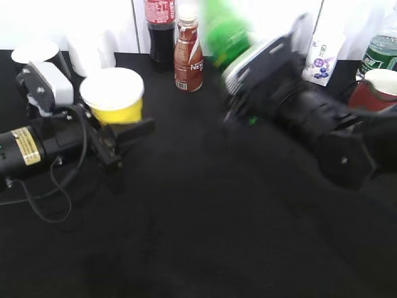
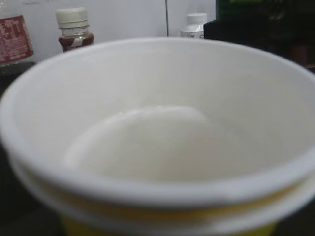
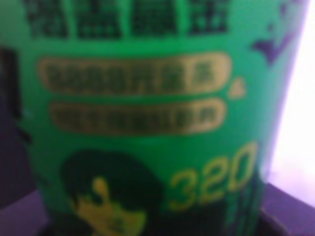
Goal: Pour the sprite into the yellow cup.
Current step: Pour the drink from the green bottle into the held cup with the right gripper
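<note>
Here the sprite [image 1: 226, 31] stands roughly upright, blurred; both arms' fingers are gripping.

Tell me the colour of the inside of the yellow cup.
White; the left wrist view looks straight into the yellow cup.

Slanted exterior view over the black table [image 1: 205, 236]; both wrist cameras extremely close, facing forward.

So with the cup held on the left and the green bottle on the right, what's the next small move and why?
Probably bring the green bottle over toward the yellow cup before tipping. The cup looks empty, the left hand is at its base, and the bottle, blurred, is off to the cup's right, not above its rim. Whether the cap is off cannot be seen.
</note>
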Motion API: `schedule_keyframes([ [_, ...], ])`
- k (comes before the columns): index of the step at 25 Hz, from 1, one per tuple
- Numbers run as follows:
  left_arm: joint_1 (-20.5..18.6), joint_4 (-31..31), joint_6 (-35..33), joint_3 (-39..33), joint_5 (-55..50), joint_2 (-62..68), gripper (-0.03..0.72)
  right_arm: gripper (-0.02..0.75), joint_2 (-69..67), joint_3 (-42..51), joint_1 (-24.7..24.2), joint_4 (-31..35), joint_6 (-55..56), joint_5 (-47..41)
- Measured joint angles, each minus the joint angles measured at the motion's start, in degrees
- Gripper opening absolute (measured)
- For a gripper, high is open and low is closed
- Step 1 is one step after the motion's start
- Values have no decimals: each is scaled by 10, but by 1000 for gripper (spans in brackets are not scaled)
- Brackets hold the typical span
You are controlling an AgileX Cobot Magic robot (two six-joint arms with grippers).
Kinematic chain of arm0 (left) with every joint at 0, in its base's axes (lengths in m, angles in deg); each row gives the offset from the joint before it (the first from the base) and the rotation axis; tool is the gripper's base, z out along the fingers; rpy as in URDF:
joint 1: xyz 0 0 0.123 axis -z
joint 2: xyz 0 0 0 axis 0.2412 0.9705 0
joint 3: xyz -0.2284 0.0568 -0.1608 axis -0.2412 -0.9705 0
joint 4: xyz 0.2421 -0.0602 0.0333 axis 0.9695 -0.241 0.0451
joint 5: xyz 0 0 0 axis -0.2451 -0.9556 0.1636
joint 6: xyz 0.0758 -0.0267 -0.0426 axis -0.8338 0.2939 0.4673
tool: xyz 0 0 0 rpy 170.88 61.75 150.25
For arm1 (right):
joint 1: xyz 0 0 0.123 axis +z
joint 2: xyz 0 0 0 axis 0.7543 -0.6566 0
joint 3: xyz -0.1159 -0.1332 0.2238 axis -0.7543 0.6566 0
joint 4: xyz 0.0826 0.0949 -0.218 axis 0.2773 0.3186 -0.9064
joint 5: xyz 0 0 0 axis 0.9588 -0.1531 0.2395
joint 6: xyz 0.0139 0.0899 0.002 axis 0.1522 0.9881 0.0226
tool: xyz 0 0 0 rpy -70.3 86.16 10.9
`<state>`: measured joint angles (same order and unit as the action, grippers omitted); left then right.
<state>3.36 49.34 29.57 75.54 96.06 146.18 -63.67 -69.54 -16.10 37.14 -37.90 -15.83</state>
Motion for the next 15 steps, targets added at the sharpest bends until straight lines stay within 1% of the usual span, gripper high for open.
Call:
schedule_keyframes([
  [2,0,44,17,0,-14,0,459,460,0,0,5,-11,-82,-22],
  [5,0,77,21,0,-21,0,459,460,1,0,5,-11,-204,-51],
  [8,0,111,22,0,-36,0,459,460,1,0,5,-11,-280,-51],
  [11,0,124,26,0,-47,0,459,459,1,0,5,-2,-350,-45],
  [14,0,127,26,0,-93,0,459,459,1,0,5,8,-406,-2],
  [15,0,129,26,0,-94,0,459,459,2,0,5,9,-420,1],
])
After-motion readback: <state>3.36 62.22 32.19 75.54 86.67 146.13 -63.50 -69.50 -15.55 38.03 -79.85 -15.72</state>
